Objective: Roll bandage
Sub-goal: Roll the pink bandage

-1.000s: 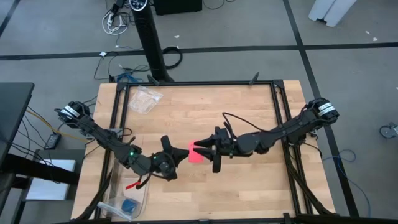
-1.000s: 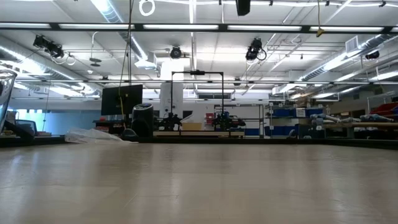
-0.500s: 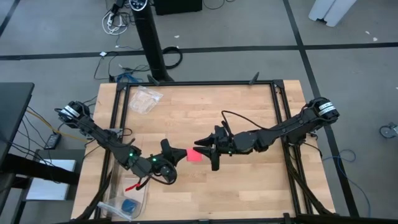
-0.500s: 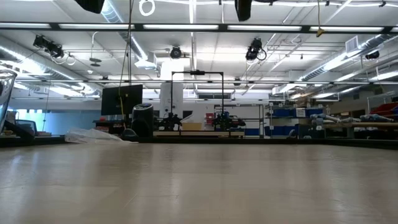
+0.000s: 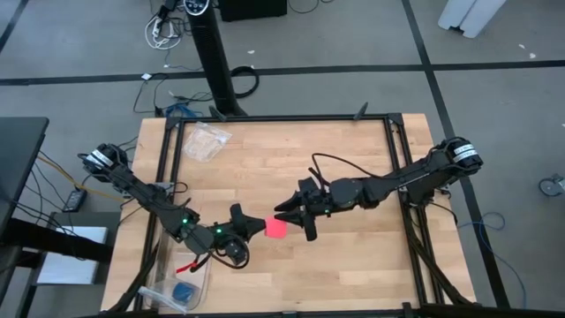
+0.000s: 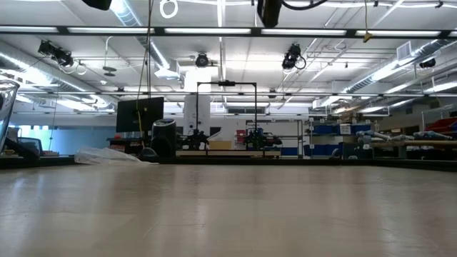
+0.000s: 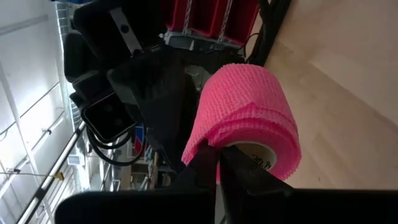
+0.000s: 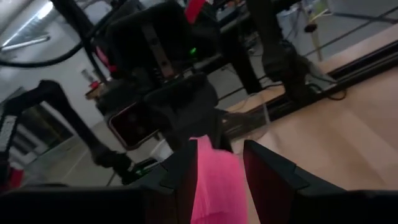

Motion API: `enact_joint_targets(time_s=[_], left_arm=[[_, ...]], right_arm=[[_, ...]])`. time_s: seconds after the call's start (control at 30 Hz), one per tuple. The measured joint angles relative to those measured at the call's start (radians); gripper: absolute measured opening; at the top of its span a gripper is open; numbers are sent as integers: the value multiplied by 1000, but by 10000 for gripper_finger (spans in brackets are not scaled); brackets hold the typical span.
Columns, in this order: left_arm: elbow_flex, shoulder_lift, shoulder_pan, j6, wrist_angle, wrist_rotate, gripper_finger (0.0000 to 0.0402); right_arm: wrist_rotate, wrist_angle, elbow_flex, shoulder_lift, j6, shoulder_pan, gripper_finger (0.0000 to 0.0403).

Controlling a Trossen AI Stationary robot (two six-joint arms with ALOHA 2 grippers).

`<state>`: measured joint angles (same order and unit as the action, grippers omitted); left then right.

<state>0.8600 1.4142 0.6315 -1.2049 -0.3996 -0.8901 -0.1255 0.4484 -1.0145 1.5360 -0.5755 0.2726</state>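
The bandage (image 5: 277,230) is a bright pink roll with a white core (image 7: 252,152), held in the air above the middle of the wooden table (image 5: 353,150). My left gripper (image 5: 256,226) is shut on it from the table's left. My right gripper (image 5: 290,217) is part open around it from the right. In the left wrist view the roll (image 7: 249,112) fills the middle. In the right wrist view it (image 8: 214,177) sits between the two fingers. The low view shows no bandage on the table top. My left gripper pinches the roll's open end by its pink wall (image 7: 208,146), beside the white core, between two nearly closed fingers. The fingers come level from the table's left. The roll is lifted clear of the table. My right gripper has the roll's pink outer face (image 8: 211,162) between its two part-open fingers (image 8: 267,177), one on each side. The fingers come about level from the table's right. The roll is clear of the table, and its far end meets the left gripper.
A clear plastic bag (image 5: 205,140) lies at the far left of the table. A clear box with a small blue object (image 5: 183,290) stands at the near left, with a red piece (image 5: 187,263) beside it. Black frame rails (image 5: 399,150) run along the table's edges.
My left gripper has carried the roll a little toward the table's near edge, still held and clear of the table. The roll shows shorter from above than before. My left gripper has turned somewhat while carrying it.
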Motion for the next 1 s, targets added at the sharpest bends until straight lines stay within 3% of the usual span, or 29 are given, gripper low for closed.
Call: enact_joint_targets(time_s=[0.37, 0.7, 1.0], left_arm=[[0, 0, -1, 0, -28, 24, 8], [0, 1, -1, 3, -27, 17, 8], [0, 1, -1, 32, -23, 8, 8]], right_arm=[[51, -45, 0, 1, 9, 1, 108], [45, -37, 0, 1, 56, 19, 8], [-19, -24, 0, -10, 99, 35, 3]])
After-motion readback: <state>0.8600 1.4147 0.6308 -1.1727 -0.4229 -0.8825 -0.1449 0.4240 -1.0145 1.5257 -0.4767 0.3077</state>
